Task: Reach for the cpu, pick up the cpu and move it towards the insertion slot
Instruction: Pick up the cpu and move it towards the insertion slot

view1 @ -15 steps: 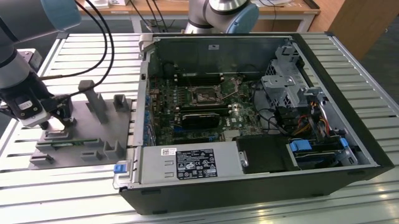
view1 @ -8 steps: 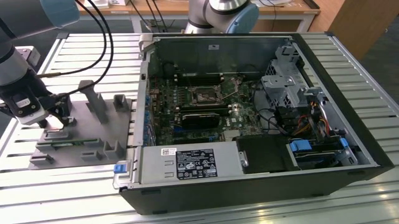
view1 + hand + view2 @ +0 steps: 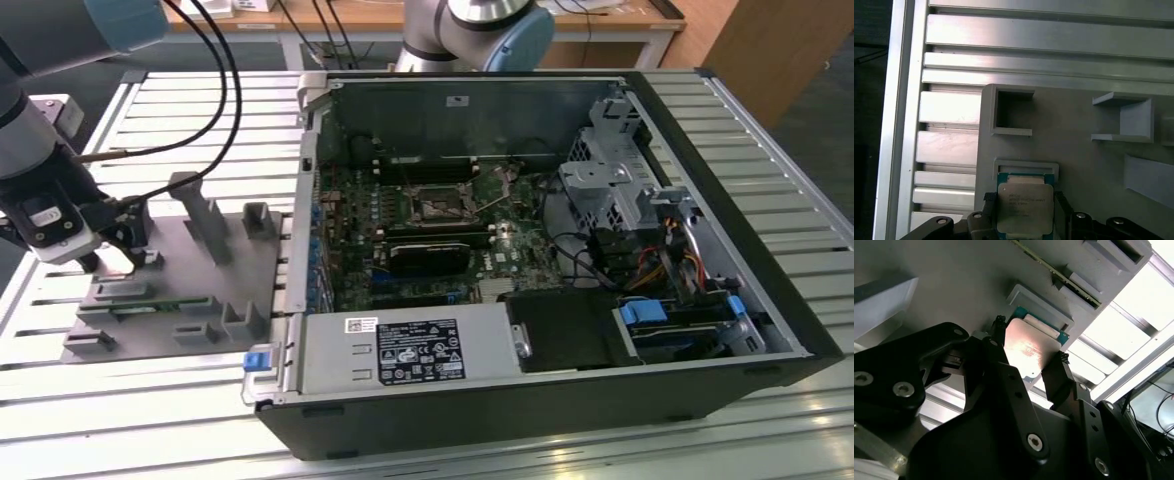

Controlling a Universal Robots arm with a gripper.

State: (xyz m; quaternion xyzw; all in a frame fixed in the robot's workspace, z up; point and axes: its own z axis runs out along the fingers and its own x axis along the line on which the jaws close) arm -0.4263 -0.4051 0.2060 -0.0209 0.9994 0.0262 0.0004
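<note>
One tool (image 3: 1024, 198) is clenched on the cpu (image 3: 1025, 205): in both wrist views its two black fingers (image 3: 1060, 202) press against opposite edges of the chip. The cpu is a flat square with a matte silvery-grey metal top bearing faint print. A thin green board rim peeks out along one edge, and in the second wrist view the cpu (image 3: 1029, 347) catches a warm glare between the fingers (image 3: 1054, 377). It sits just beside a low grey ledge of the single grey fixture plate (image 3: 1079, 165); whether it has left the plate I cannot tell. In the exterior view the tool (image 3: 118, 262) is low over that plate (image 3: 180, 290), at the exterior view's left on the slatted aluminium tabletop (image 3: 160, 400). One open black computer case (image 3: 534, 400) lies just beside the plate, toward the exterior view's right. Inside it, well apart from the cpu, is the one insertion slot (image 3: 437, 204), a dark square in a thin silvery frame. Beyond the case stands a second robot arm (image 3: 474, 30).
</note>
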